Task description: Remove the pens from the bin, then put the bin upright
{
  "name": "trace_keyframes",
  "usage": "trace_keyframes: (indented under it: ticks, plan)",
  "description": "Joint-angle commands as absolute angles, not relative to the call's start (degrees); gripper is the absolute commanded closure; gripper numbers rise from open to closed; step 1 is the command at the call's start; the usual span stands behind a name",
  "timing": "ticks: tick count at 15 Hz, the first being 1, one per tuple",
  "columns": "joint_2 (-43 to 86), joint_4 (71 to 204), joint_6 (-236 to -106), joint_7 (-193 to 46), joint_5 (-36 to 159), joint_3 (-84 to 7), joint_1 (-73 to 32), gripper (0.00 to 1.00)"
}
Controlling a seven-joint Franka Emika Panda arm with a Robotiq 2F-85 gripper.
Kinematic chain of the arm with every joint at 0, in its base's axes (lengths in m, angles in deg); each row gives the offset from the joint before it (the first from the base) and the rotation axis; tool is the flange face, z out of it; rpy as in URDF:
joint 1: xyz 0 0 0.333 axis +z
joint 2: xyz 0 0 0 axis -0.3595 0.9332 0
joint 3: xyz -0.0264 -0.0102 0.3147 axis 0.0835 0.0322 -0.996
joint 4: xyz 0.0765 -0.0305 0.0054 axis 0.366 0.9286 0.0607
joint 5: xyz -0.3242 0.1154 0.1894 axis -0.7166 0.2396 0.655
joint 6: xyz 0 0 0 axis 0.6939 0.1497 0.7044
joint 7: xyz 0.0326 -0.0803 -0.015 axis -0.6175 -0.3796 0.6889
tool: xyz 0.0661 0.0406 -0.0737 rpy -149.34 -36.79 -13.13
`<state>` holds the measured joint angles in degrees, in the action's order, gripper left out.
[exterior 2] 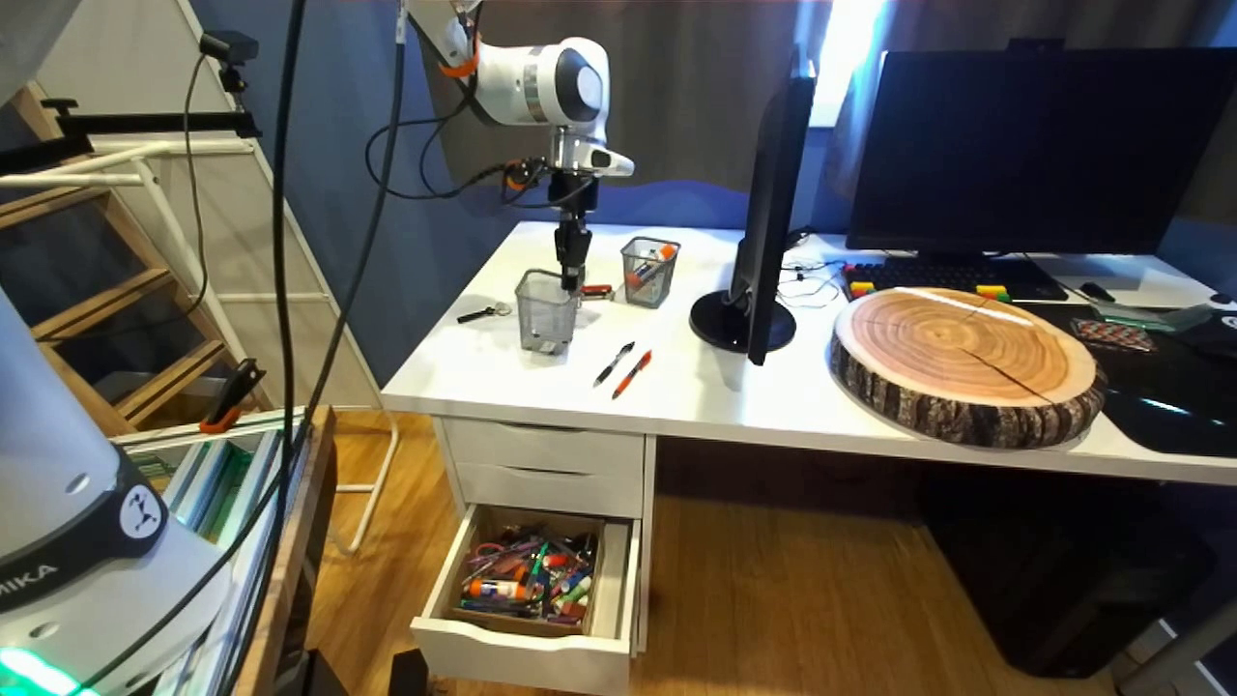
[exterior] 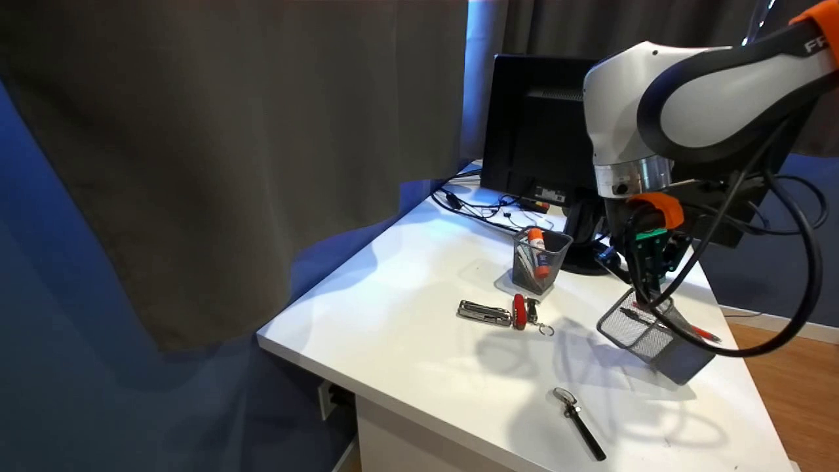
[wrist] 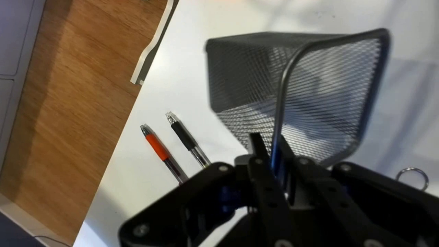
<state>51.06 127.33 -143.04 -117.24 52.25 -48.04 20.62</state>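
The bin, a dark grey wire-mesh holder (exterior: 634,322), is tilted above the desk in an exterior view, its opening to the upper left. It also shows in an exterior view (exterior 2: 543,317) and the wrist view (wrist: 236,75). I cannot tell whether its base touches the desk. My gripper (wrist: 269,147) is closed around the bin's rim and wall; it also shows in both exterior views (exterior: 649,295) (exterior 2: 573,280). A red-orange pen (wrist: 158,147) and a black pen (wrist: 185,137) lie side by side on the desk, outside the bin. They also lie there in an exterior view (exterior 2: 633,375).
A second mesh holder (exterior: 521,278) with an orange glue stick (exterior: 536,239) stands by the monitor (exterior: 531,137). A multitool (exterior: 485,313), a red knife (exterior: 519,311) and a black-handled tool (exterior: 583,429) lie on the desk. A wood slab (exterior 2: 966,348) and an open drawer (exterior 2: 527,652) also show.
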Motion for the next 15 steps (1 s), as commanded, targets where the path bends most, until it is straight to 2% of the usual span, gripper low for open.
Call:
trace_keyframes:
  ticks: [1,4,13,14,15]
  plan:
    - [46.27,132.59,-146.77,-114.42,53.21,-49.3,19.15,1.0]
    - [43.27,137.03,-152.41,-108.78,53.66,-50.8,17.36,0.98]
    - [37.62,155.01,-180.3,-85.84,59.14,-56.89,7.74,0.98]
    - [37.15,156.16,-181.5,-83.56,60.56,-58.13,6.33,0.72]
    - [36.72,157.51,-182.77,-81.18,61.72,-59.23,4.99,0.67]
